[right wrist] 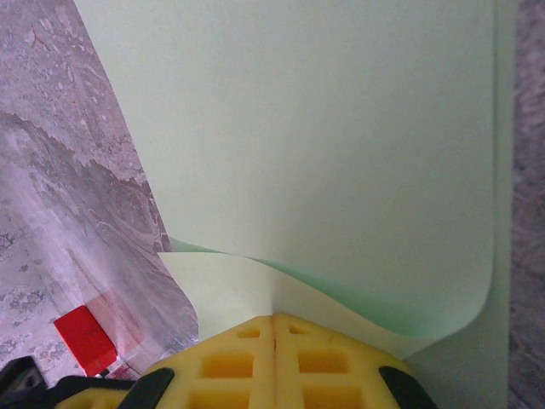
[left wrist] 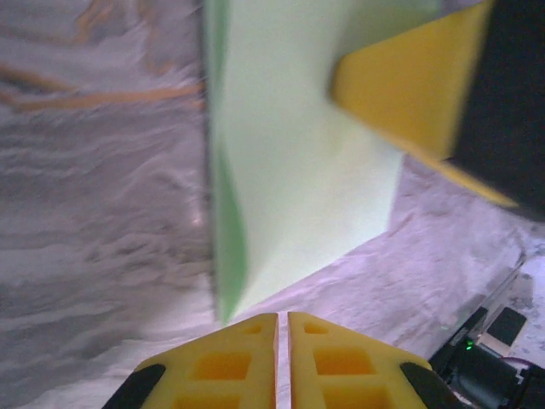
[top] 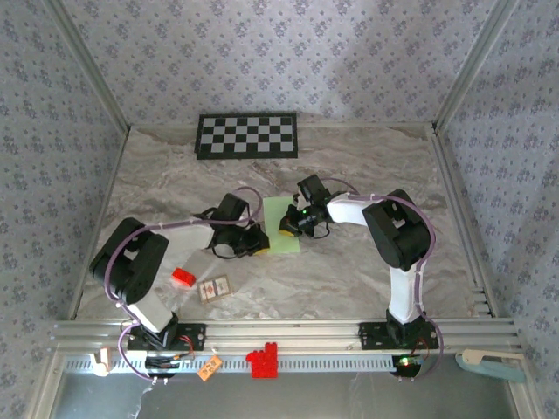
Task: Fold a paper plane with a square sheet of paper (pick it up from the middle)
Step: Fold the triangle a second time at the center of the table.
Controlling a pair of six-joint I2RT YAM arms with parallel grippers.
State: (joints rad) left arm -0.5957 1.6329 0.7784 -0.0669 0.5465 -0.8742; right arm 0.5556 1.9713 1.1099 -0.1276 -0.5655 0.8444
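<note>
The square sheet of paper [top: 276, 212] is pale green and lies mid-table between the two arms. My right gripper [top: 286, 225] rests over it. In the right wrist view that gripper [right wrist: 273, 322] is shut on the sheet's near edge, and the sheet [right wrist: 324, 128] curls up and over ahead of the fingertips. My left gripper [top: 260, 243] sits at the sheet's left lower side. In the left wrist view its fingers [left wrist: 282, 328] are shut with only a hairline gap and nothing between them. The sheet [left wrist: 298, 153] lies just ahead of them, its left edge raised.
A black-and-white checkerboard panel [top: 246, 135] lies at the back. A small red block [top: 182, 278] [right wrist: 83, 341] and a small card [top: 215, 288] sit near the left arm's base. A red brick [top: 262, 360] rests on the front rail. Walls close in three sides.
</note>
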